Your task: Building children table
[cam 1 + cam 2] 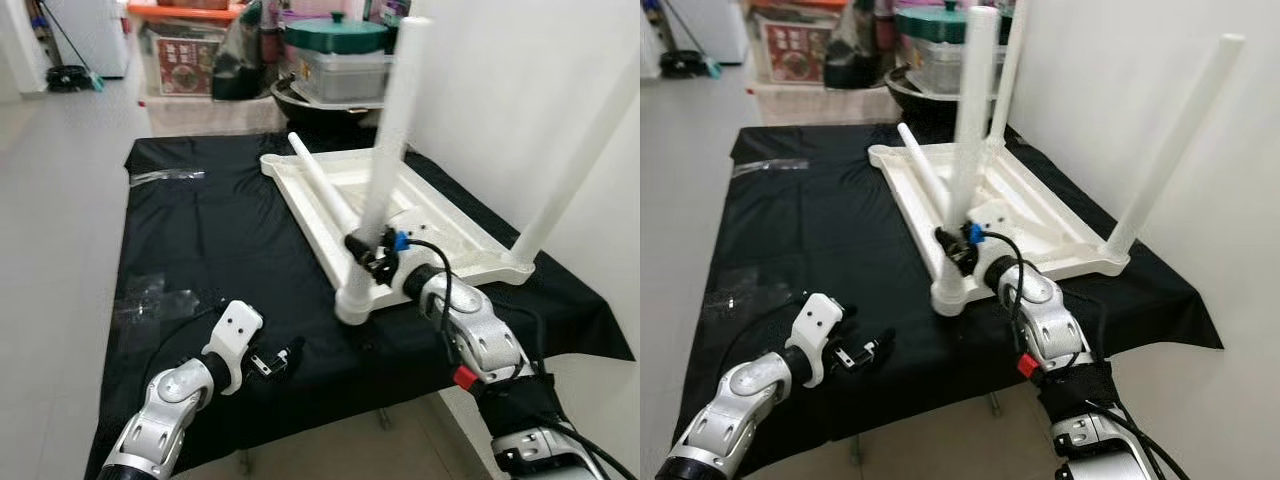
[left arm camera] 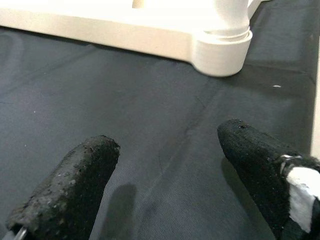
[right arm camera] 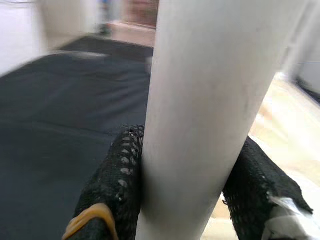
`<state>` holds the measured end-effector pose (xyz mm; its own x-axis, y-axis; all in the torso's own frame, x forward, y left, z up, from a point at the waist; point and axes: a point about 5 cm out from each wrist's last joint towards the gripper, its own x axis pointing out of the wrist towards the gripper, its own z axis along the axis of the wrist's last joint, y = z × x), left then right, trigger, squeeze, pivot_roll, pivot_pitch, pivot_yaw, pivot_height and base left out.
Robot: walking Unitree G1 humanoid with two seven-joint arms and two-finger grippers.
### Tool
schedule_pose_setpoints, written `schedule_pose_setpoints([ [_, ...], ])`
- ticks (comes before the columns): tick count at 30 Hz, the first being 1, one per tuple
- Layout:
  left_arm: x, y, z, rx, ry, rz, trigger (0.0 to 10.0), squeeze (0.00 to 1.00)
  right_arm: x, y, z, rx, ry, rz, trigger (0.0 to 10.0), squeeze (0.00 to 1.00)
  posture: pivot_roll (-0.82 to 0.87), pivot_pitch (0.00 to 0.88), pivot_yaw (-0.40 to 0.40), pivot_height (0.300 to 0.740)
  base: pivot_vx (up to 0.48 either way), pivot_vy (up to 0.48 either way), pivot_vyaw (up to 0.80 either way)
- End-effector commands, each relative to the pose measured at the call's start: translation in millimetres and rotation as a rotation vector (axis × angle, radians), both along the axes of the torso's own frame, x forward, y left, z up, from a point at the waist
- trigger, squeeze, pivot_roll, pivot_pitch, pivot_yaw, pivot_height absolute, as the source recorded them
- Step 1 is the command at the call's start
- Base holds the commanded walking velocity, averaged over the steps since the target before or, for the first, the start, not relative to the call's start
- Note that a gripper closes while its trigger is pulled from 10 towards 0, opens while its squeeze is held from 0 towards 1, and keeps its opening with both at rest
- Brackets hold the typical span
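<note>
A: While the white children's tabletop lies upside down on a black cloth spread over a table, what does the room around it look like?

B: Pale tiled floor on the robot's left, a white wall on its right. Behind the table stand a green-lidded pot on a clear storage box, an orange-lidded bin and dark bags. Crumpled clear plastic wrap sits on the cloth near the left edge.

A: Any readable writing?

B: The bin carries a red label, but its text is too small to make out.

A: Where are the legs?

B: One leg stands upright in the corner socket nearest the wall. A loose leg lies along the tabletop's left rim. A third leg rises from the near corner socket, tilted slightly.

A: And the grippers?

B: The right gripper is clamped on that third leg just above the socket, a black finger pressed on either side. The left gripper rests low over the cloth near the front edge, its fingers spread apart and holding nothing.
</note>
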<state>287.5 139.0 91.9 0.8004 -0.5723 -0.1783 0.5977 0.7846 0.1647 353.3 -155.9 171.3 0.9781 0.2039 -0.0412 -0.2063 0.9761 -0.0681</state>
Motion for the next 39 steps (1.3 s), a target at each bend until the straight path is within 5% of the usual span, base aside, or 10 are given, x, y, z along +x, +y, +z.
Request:
schedule_pose_setpoints([
  [1, -1.0, -2.1, -2.7, 0.007, 0.015, -0.009, 10.0, 0.00, -5.2, -46.0, -21.3, -0.039, 0.088, -0.329, 0.0, 0.00, 0.03, 0.000, -0.110, 0.740, 0.000, 0.000, 0.00],
  [19, 0.5, -4.5, -2.5, 0.003, 0.016, -0.012, 10.0, 0.00, -21.7, -80.5, -29.7, -0.030, 0.078, -0.878, 0.0, 0.00, 0.03, 0.000, -0.115, 0.740, 0.000, 0.000, 0.00],
  [20, -0.3, -5.7, -3.4, 0.000, 0.017, -0.010, 10.0, 0.00, -12.8, -78.5, -21.5, 0.004, 0.055, -0.831, 10.0, 0.00, 0.02, 0.000, -0.120, 0.740, 0.000, 0.000, 0.00],
  [22, -0.3, -5.7, -3.4, 0.000, 0.017, -0.010, 10.0, 0.00, -12.8, -78.5, -21.5, 0.004, 0.055, -0.831, 10.0, 0.00, 0.02, 0.000, -0.120, 0.740, 0.000, 0.000, 0.00],
  [23, -1.0, -6.2, -4.0, -0.002, 0.019, -0.009, 10.0, 0.00, -4.8, -73.5, -10.2, 0.041, 0.005, -0.735, 10.0, 1.00, 0.03, 0.000, -0.121, 0.740, 0.000, 0.000, 0.00],
  [25, -1.4, -5.6, -4.3, -0.002, 0.020, -0.008, 10.0, 0.00, 6.5, -52.6, 3.0, 0.101, -0.046, -0.465, 10.0, 0.72, 0.02, 0.000, -0.119, 0.740, 0.000, 0.000, 0.00],
  [26, -1.7, -5.0, -4.3, -0.002, 0.020, -0.007, 10.0, 0.00, 11.0, -36.4, 12.2, 0.134, -0.082, -0.282, 10.0, 0.00, 0.02, 0.000, -0.119, 0.740, 0.000, 0.000, 0.00],
  [30, -0.8, -3.7, -4.0, 0.005, 0.020, -0.010, 10.0, 0.00, -20.2, 9.9, 37.5, 0.141, -0.172, 0.415, 10.0, 0.00, 0.02, 0.000, -0.113, 0.740, 0.000, 0.000, 0.00],
  [36, 0.5, -4.5, -3.2, 0.004, 0.017, -0.010, 10.0, 0.00, -37.3, 17.4, 20.3, -0.008, -0.068, 0.663, 10.0, 0.00, 0.03, 0.000, -0.118, 0.740, 0.000, 0.000, 0.00],
  [39, -0.9, -4.0, -3.7, 0.004, 0.018, -0.006, 10.0, 0.00, -24.3, 11.7, 4.7, -0.072, -0.021, 0.588, 0.0, 0.00, 0.03, 0.000, -0.118, 0.740, 0.000, 0.000, 0.00],
])
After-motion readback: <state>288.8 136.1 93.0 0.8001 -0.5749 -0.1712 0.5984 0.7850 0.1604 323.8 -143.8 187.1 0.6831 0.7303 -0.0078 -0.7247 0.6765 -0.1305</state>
